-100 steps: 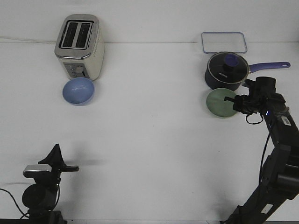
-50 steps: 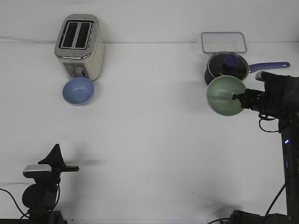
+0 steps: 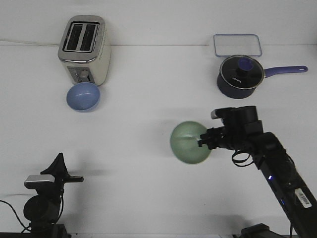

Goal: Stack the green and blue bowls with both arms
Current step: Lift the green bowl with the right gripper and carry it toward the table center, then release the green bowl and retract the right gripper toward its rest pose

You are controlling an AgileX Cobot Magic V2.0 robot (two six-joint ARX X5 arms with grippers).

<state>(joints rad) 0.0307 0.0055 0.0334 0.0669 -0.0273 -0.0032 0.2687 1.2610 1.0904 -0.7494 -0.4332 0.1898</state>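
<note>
A plain white table (image 3: 148,99) fills the front view, meeting a white wall along its far edge. Toward the far left corner stands a cream and silver toaster (image 3: 84,48), and the blue bowl (image 3: 83,96) sits on the table just in front of it, upright and apart from both arms. Near the far right corner lies a clear rectangular lid (image 3: 237,44) with a bluish rim, and just in front of it a dark saucepan (image 3: 240,76) with a glass lid, its handle pointing toward the right edge. The right arm (image 3: 267,158) reaches in from the near right corner toward the middle of the table; the right claw (image 3: 204,140) is pinched on the rim of the green bowl (image 3: 189,142), one finger inside and one outside, and the bowl is tilted so its hollow faces the camera, with a faint shadow on the table behind it. The left claw (image 3: 69,179) rests by the near left edge, pointing toward the far edge and touching nothing; whether its fingers are spread or pressed together cannot be told from this angle.
</note>
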